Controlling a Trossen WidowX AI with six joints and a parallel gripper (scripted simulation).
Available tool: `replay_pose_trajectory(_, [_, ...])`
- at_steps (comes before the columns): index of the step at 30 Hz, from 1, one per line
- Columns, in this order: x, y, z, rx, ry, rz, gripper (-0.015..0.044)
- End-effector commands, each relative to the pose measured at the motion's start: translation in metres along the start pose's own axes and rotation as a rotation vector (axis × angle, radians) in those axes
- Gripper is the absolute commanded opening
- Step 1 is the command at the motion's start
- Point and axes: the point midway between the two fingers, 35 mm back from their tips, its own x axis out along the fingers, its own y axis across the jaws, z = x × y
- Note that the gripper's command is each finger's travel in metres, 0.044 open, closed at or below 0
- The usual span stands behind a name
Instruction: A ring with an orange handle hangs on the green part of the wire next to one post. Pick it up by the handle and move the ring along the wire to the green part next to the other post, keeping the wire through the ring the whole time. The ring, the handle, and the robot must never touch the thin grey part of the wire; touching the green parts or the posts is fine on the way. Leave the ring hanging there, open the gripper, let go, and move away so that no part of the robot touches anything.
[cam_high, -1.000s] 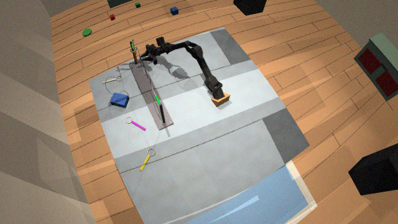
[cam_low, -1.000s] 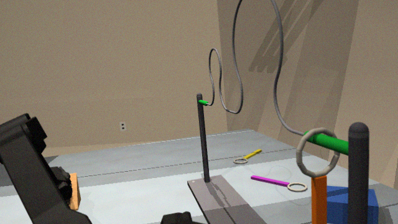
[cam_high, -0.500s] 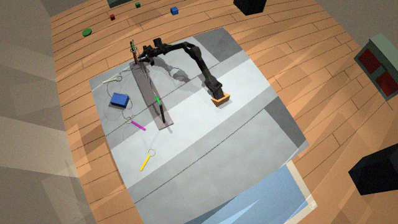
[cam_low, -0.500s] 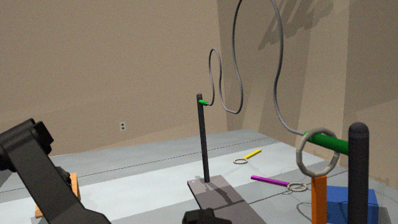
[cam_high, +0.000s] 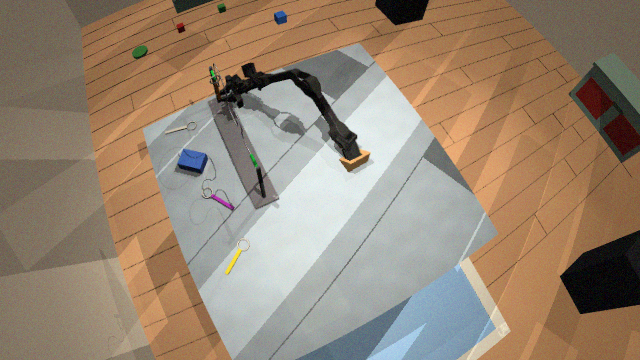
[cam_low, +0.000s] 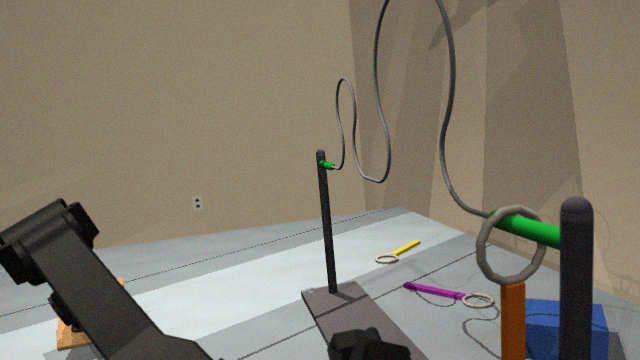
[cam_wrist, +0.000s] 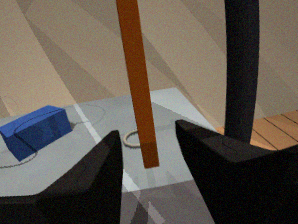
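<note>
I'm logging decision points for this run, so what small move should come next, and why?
Probably ease the claw forward, handle between its fingers. In the wrist view, the orange handle shows beyond the parted fingertips, roughly between them, and in the exterior view the ring hangs on the green part beside the near post.

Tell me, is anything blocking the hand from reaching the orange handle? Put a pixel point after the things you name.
Nothing visible is. The orange handle (cam_high: 218, 93) (cam_low: 513, 320) (cam_wrist: 136, 65) hangs ahead of the open hand (cam_high: 224, 96) (cam_wrist: 148, 132); the dark post (cam_low: 576, 280) (cam_wrist: 241, 70) stands to one side.
</note>
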Motion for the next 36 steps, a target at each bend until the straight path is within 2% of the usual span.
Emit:
replay_pose_trajectory(1, [0.006, -0.001, 0.0, -0.006, 0.002, -0.004, 0.016])
replay_pose_trajectory(12, [0.023, 0.0, 0.0, -0.005, 0.002, -0.004, 0.016])
replay_pose_trajectory(36, [0.023, 0.0, 0.0, -0.005, 0.002, -0.004, 0.016])
